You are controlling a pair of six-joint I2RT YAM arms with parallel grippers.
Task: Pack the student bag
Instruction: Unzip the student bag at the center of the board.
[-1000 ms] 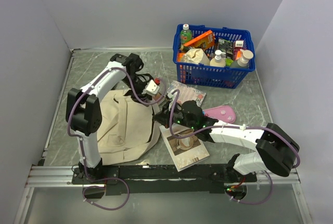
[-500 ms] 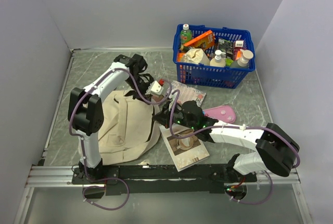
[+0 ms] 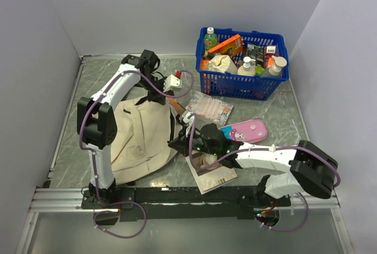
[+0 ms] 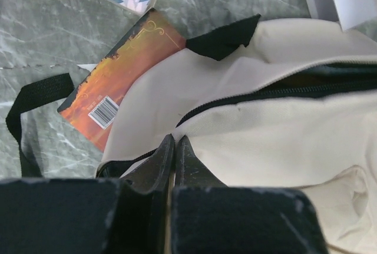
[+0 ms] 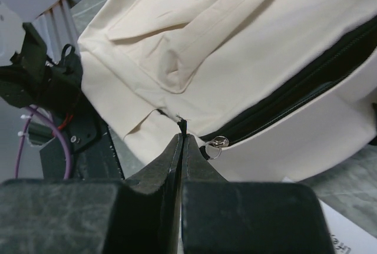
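The beige student bag [image 3: 141,136] lies on the table's left half, its black zipper partly open. My left gripper [image 3: 158,96] is at the bag's far end and is shut on the fabric edge by the zipper's end [image 4: 175,139]. My right gripper [image 3: 177,144] is at the bag's near right end and is shut on a small black tab [image 5: 182,127] beside the zipper's metal pull ring [image 5: 217,143]. The bag [image 5: 235,42] hangs stretched between the two grippers. The dark opening [image 4: 294,86] shows nothing inside that I can make out.
An orange book [image 4: 118,77] lies partly under the bag's far end. A floral notebook [image 3: 209,106], a pink pencil case [image 3: 246,130] and a coffee-picture book [image 3: 212,168] lie to the right. A blue basket [image 3: 207,80] of items stands at the back right.
My left gripper has moved back and shut on the bag's far end. My right gripper has moved nearer and slightly left with its end, stretching the bag and uncovering the pencil case.
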